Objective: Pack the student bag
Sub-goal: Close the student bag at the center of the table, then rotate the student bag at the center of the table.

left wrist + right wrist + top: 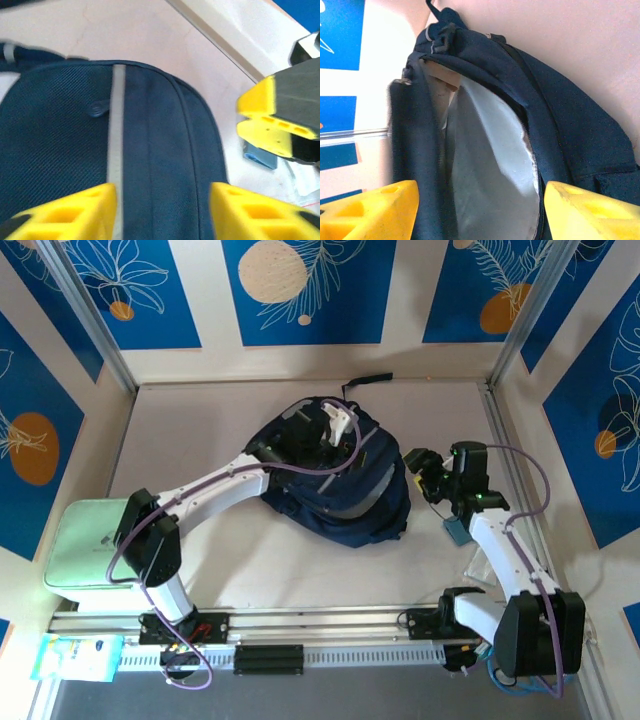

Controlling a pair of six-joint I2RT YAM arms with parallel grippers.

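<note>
The student bag (335,485), a large dark navy backpack, lies in the middle of the table. My left gripper (342,432) hovers over its top. In the left wrist view the left gripper (162,210) is open, its yellow fingers (80,207) spread above the bag's navy cloth (160,140) and grey stripe, holding nothing. My right gripper (418,465) sits at the bag's right side. In the right wrist view the right gripper (480,210) is open, facing the bag's (560,115) unzipped mouth and pale grey lining. The right gripper's yellow fingers (267,122) also appear in the left wrist view.
A mint-green flat box (90,545) lies at the near left. A small teal object (457,530) and clear plastic (482,565) lie beside the right arm. A light blue packet (75,655) sits by the front rail. Walls enclose the table on three sides.
</note>
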